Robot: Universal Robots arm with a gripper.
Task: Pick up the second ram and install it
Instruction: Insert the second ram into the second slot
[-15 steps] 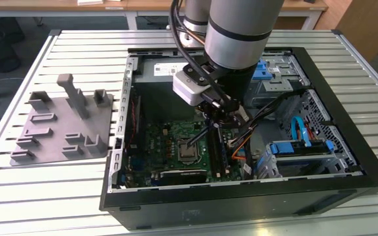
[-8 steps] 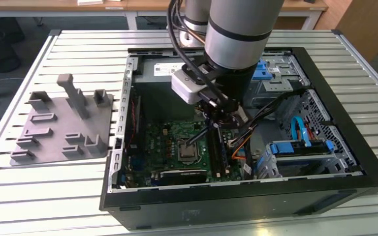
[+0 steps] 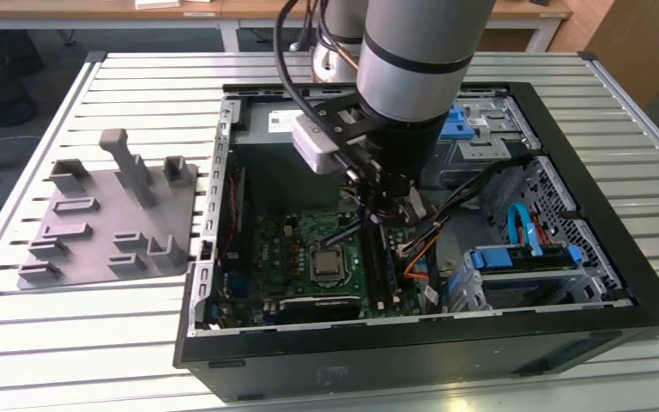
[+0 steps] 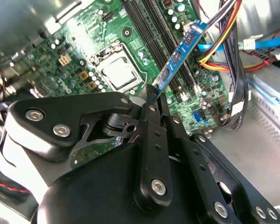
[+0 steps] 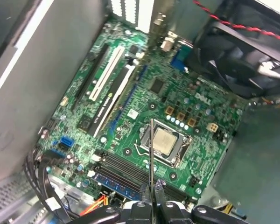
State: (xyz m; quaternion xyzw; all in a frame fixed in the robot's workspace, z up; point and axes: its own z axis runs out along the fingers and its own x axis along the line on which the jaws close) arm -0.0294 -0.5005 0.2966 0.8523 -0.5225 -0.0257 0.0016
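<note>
The tool (image 3: 381, 215) hangs inside the open computer case (image 3: 421, 343) over the motherboard (image 3: 284, 249) in the exterior view, grips one end of the second ram (image 4: 179, 56) over the black slots (image 4: 141, 23) in the second wrist view, and holds it edge-on in the first wrist view.

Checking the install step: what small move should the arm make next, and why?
Probably turn the second ram to line up with the black memory slots. The pincer is shut on one end, and in the second wrist view it lies across those slots, apparently above them, not yet seated.
</note>
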